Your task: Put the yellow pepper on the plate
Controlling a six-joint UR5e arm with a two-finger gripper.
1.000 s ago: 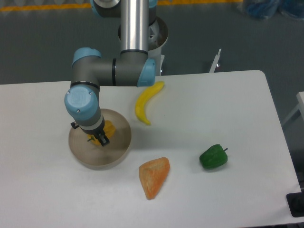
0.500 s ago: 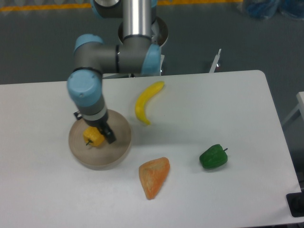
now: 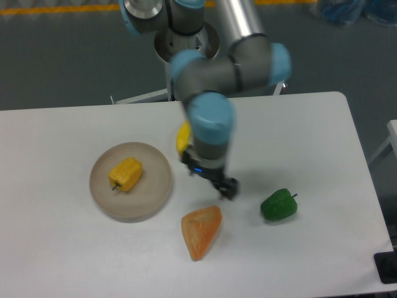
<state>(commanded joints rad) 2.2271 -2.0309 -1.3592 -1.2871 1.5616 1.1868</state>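
Yellow pepper (image 3: 126, 174) sits on the plate (image 3: 155, 192), task looks done; jaws hold nothing, opening unclear, w/ 1 risk: arm clipping the orange wedge (image 3: 201, 231) or green pepper (image 3: 278, 205) nearby.

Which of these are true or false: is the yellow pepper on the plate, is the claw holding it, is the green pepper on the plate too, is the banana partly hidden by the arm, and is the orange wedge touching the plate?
1. The yellow pepper lies on the plate. True.
2. The gripper is holding the yellow pepper. False: it is well away from the plate, above the table between the banana and the orange wedge, with nothing visibly in it.
3. The green pepper sits on the plate too. False: it rests on the table, far from the plate.
4. The banana is partly hidden by the arm. True.
5. The orange wedge touches the plate. False: a gap of table separates them.
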